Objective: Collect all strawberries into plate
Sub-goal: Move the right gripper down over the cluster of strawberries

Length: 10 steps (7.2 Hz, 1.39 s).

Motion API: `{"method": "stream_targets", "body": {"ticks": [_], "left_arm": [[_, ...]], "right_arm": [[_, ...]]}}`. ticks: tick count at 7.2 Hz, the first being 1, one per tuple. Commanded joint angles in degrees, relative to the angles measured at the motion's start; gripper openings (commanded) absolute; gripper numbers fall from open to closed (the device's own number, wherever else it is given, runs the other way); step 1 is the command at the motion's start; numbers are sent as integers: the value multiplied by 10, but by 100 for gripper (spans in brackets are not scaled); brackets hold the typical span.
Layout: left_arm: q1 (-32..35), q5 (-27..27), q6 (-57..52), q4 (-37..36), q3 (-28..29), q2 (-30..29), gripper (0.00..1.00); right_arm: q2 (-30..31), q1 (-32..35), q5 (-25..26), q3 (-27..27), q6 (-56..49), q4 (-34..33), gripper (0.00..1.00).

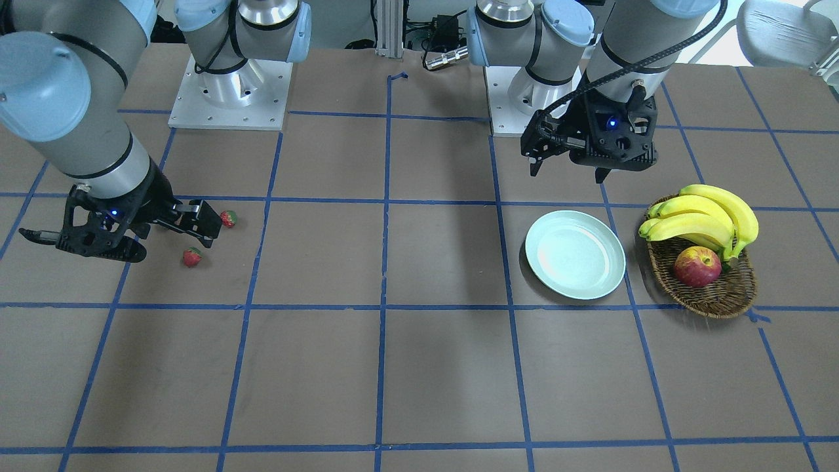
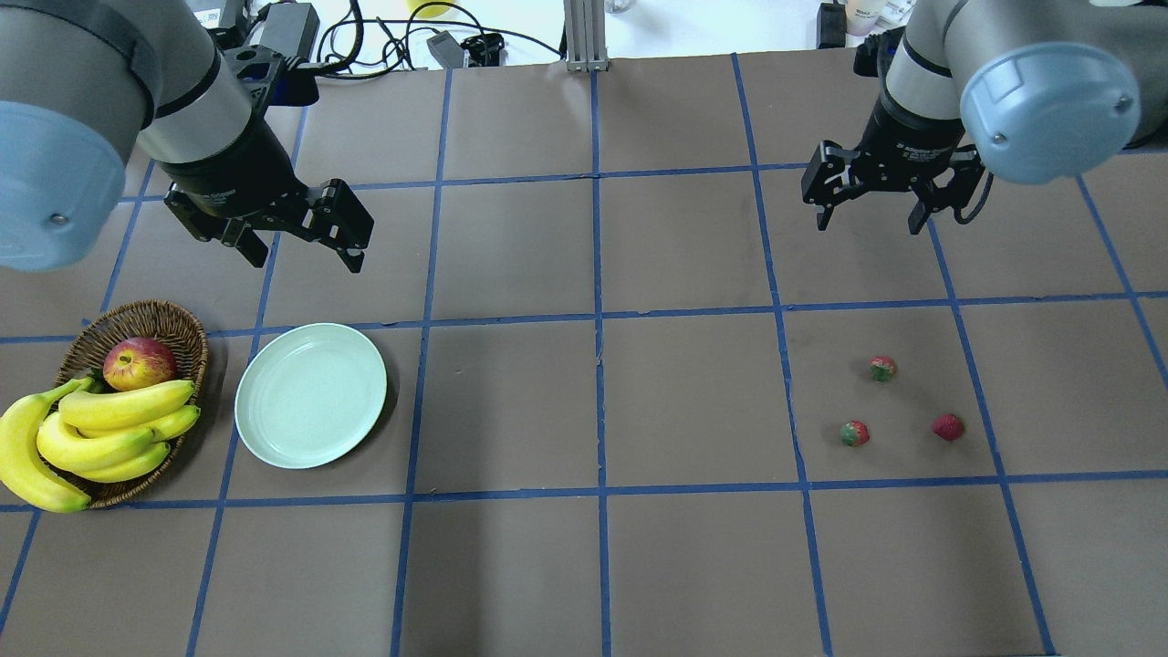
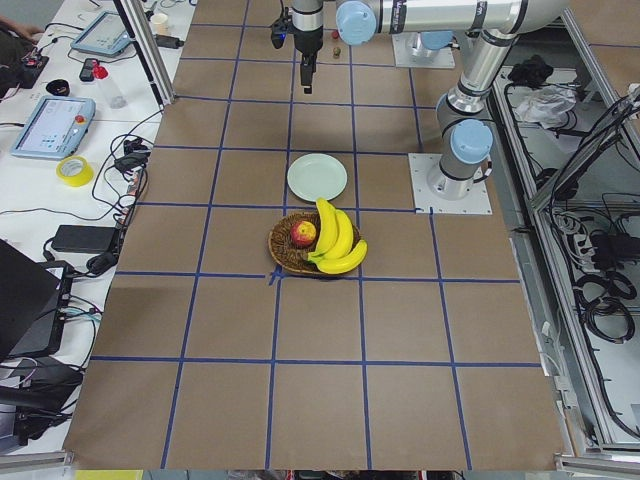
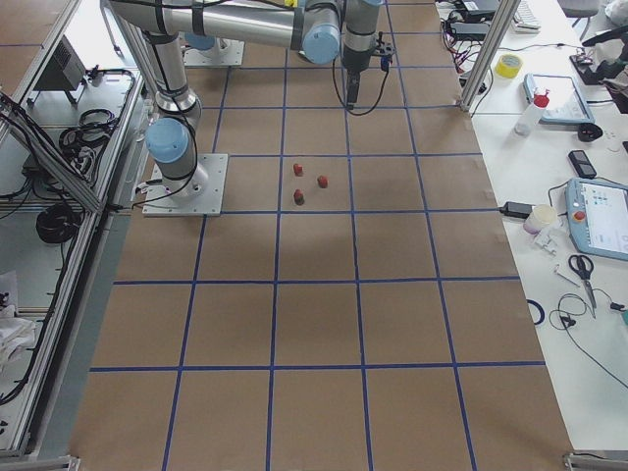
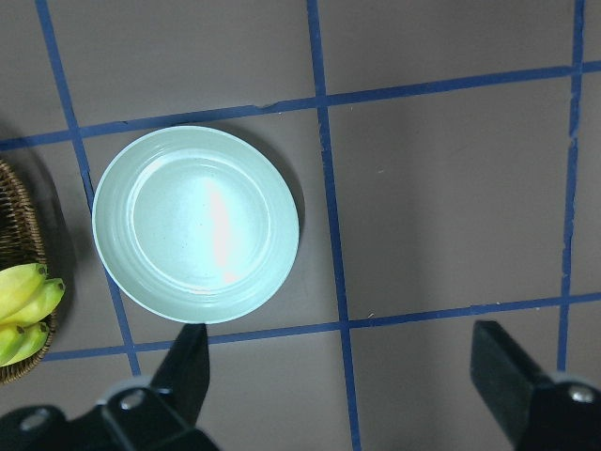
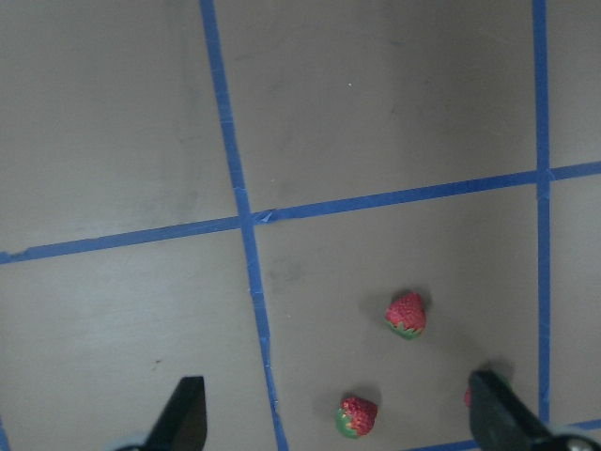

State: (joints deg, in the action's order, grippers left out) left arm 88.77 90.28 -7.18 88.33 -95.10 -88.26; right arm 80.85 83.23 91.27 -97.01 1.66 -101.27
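Observation:
Three strawberries lie on the table at the robot's right: one (image 2: pixel 881 369) farthest from the robot, one (image 2: pixel 855 432) and one (image 2: pixel 948 426). The right wrist view shows two whole (image 6: pixel 406 314) (image 6: pixel 357 415) and the third half hidden by a finger. The front view shows two (image 1: pixel 227 218) (image 1: pixel 191 257). The mint-green plate (image 2: pixel 310 394) sits empty at the robot's left and also shows in the left wrist view (image 5: pixel 195 224). My right gripper (image 2: pixel 869 225) hangs open and empty above the table, beyond the strawberries. My left gripper (image 2: pixel 303 260) hangs open and empty just beyond the plate.
A brown wicker basket (image 2: pixel 137 319) stands left of the plate, holding an apple (image 2: pixel 139 362) and a bunch of bananas (image 2: pixel 91 429). Blue tape lines grid the brown table. Cables and devices lie along the far edge.

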Motion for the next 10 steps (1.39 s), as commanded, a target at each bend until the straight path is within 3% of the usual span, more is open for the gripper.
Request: {"method": "stream_targets", "body": {"ticks": [1, 3, 4, 8, 9, 10], "left_arm": [[0, 0, 1, 0, 0, -1, 100], [1, -2, 0, 0, 1, -1, 100], [1, -2, 1, 0, 0, -1, 100], [1, -2, 0, 0, 1, -1, 100], [8, 0, 1, 0, 1, -1, 100], [12, 2, 0, 0, 0, -2, 100]], "right_arm": [[3, -73, -1, -111, -53, -101, 100], [-3, -77, -2, -240, -83, -285, 100], [-5, -76, -28, -273, -86, -332, 100], [-36, -76, -12, -296, -91, -358, 89], [-36, -76, 6, -298, -91, -366, 84], [-38, -76, 11, -299, -97, -367, 73]]}}
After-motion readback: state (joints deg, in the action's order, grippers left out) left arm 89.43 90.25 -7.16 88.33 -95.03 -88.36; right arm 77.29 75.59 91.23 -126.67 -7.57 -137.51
